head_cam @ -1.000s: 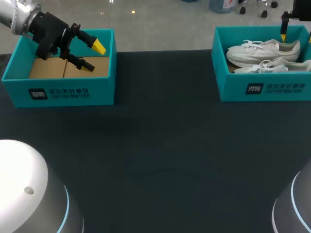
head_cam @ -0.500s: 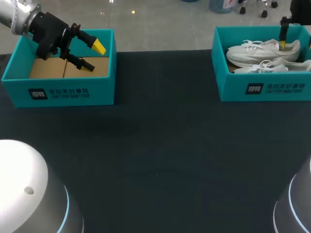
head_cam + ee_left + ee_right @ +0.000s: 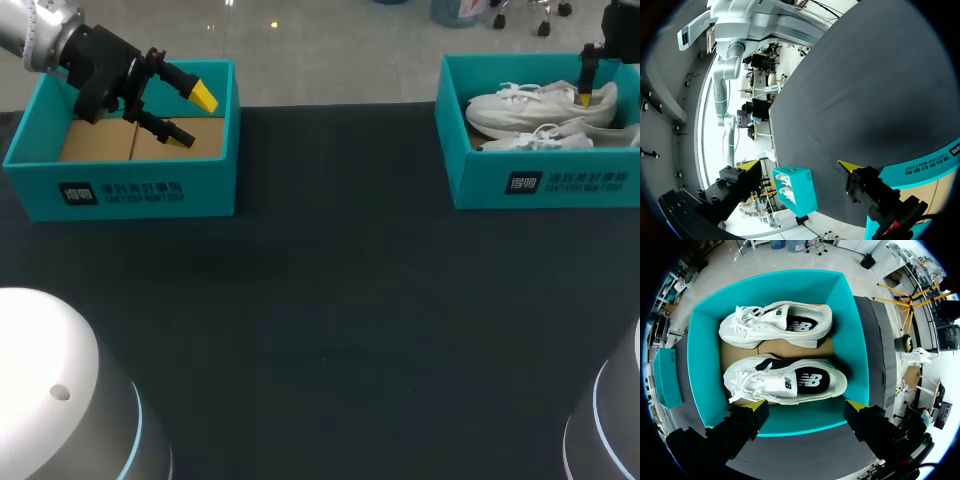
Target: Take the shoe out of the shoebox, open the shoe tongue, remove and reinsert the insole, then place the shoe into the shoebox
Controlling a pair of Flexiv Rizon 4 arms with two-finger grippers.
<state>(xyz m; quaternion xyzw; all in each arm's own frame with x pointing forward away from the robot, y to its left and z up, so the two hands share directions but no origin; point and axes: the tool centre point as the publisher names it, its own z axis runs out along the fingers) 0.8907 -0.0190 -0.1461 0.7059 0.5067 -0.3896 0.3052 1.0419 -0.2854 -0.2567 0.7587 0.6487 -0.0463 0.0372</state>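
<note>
Two white shoes lie side by side in the teal shoebox (image 3: 560,184) at the table's far right, one to the rear (image 3: 530,100) and one in front (image 3: 540,139). My right gripper (image 3: 585,92) hangs open just above them, its yellow tip near the rear shoe's heel. From the right wrist view I look straight down into the shoebox (image 3: 697,365). My right gripper (image 3: 806,406) stands wide open over the nearer shoe (image 3: 785,380), with the other shoe (image 3: 775,325) ahead of it. Nothing is between the fingers. My left gripper (image 3: 192,118) is open over another box.
A second teal box (image 3: 120,190) with a bare cardboard floor stands at the far left. Its rim (image 3: 925,172) shows under my left gripper (image 3: 799,164). The dark table (image 3: 340,300) stretches between the two boxes.
My right gripper has come down from the shoebox's back rim toward the rear shoe. The left arm has stayed put.
</note>
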